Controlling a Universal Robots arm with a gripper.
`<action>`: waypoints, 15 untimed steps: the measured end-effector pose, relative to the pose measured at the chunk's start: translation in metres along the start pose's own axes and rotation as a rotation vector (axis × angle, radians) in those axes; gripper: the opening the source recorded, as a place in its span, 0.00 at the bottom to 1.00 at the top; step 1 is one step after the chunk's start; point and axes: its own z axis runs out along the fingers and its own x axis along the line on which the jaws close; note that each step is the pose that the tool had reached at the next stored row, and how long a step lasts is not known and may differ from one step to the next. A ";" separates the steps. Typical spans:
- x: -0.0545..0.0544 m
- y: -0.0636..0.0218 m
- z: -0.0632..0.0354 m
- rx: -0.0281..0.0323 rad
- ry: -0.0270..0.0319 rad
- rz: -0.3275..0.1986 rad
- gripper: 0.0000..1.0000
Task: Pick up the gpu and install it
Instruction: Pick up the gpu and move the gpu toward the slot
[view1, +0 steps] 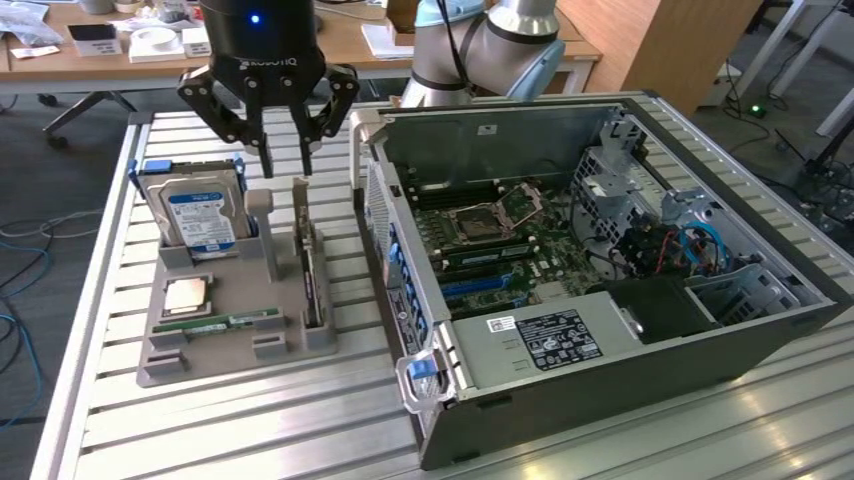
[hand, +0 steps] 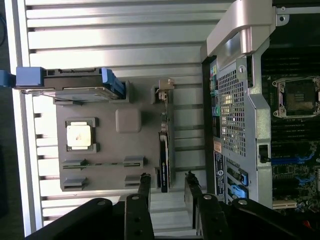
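Note:
The gpu is a thin dark card standing on edge in a slot of the grey holder, its pale bracket at the far end. In the wrist view the gpu runs as a narrow dark strip with its bracket at one end. My gripper hangs well above the middle of the card, open and holding nothing. From the wrist, my gripper has a black finger on each side of the card's line, clear of it.
The holder also carries a silver hard drive with a blue label, a processor chip and a green memory stick. An open computer case with its motherboard lies at the exterior view's right on the slatted metal table.

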 end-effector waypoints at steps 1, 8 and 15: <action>0.000 0.0000 0.0000 0.0000 0.0000 0.000 0.41; 0.000 -0.0001 0.0020 -0.0001 -0.0001 0.000 0.41; 0.000 -0.0004 0.0093 0.0000 0.0000 0.000 0.41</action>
